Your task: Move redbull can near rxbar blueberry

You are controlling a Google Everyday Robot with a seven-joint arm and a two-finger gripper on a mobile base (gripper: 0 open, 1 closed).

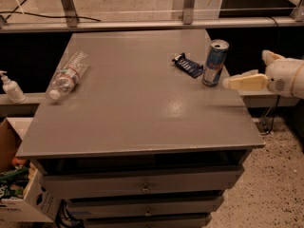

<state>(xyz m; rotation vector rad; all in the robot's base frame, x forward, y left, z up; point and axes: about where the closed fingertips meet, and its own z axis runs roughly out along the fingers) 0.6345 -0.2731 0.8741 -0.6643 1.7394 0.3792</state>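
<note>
Grey flat-topped bench [137,113] with drawers [142,188] below its front edge. The slim blue-and-silver redbull can [215,63] stands upright on the bench near the right edge, towards the far side, silver top with its opening facing up. The rxbar blueberry [187,65], a small flat bar in a dark blue crinkly wrapper, lies flat just left of the can, angled diagonally; its near end sits just beside the can's lower part, contact not resolvable. The gripper [244,69], white and cream, is at the right of the bench, level with the can and off the bench edge. Its two fingers are spread apart and hold nothing: one pale finger [244,83] points left with its tip just beside the can's base on the right side, and I cannot tell whether it touches; the other finger [270,56] sits higher and further right, well clear of the can. A clear plastic bottle [68,74] lies on its side near the bench's left edge, well apart from the can and bar. A white pump bottle [10,87] stands on a ledge left of the bench. A cardboard box [21,201] sits on the floor at lower left.
</note>
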